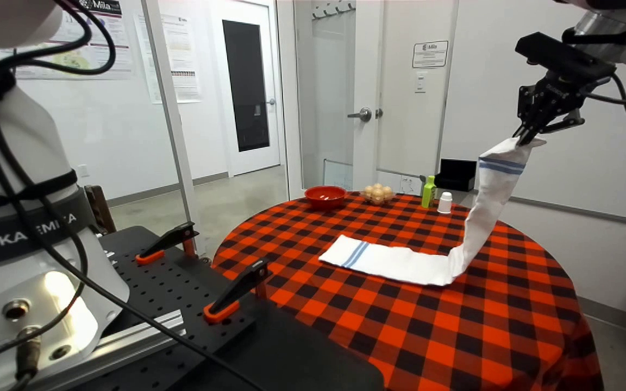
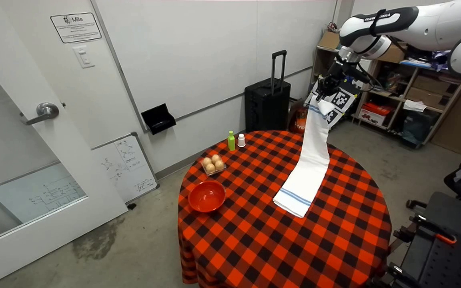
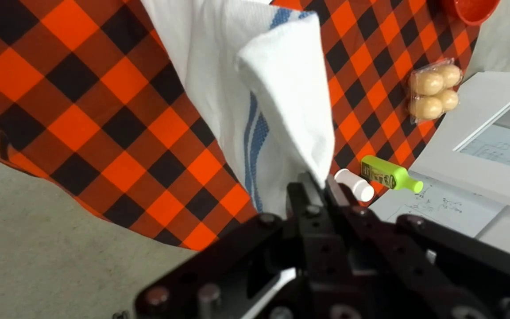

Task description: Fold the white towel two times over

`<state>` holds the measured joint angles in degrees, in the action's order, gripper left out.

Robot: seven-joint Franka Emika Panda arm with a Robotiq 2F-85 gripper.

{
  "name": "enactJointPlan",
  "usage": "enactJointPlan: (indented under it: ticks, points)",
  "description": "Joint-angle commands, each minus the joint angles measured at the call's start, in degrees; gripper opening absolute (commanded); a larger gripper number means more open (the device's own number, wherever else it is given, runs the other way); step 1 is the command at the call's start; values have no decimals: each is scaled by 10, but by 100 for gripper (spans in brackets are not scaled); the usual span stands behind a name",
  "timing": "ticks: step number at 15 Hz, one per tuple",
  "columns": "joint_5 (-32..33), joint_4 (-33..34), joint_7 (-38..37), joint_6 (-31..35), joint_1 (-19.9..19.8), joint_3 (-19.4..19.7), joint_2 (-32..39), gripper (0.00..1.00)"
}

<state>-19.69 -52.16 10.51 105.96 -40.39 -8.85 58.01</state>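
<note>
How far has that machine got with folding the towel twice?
Done: the claw grips one striped end of the white towel, up off the tablecloth.
In hand: the towel slopes down from the claw to a flat stretch, so the first fold is probably being set up.
Left: apparently both folds, since the opposite striped end lies flat with nothing laid over it.

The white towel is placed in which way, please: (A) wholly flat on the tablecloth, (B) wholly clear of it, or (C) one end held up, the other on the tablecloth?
C: the gripper pinches one end of the white towel in the air; the other lies on the checked tablecloth.
</note>
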Motion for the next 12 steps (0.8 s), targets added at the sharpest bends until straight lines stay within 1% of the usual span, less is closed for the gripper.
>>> enactJointPlan:
  ticks: [1, 4, 7, 12]
  points:
    - [0, 5, -1, -10, 14, -8, 9, 1]
    - [5, -15, 16, -19, 30, -16, 3, 1]
    - [9, -39, 35, -41, 45, -23, -4, 1]
    - [20, -95, 76, -72, 65, -25, -23, 1]
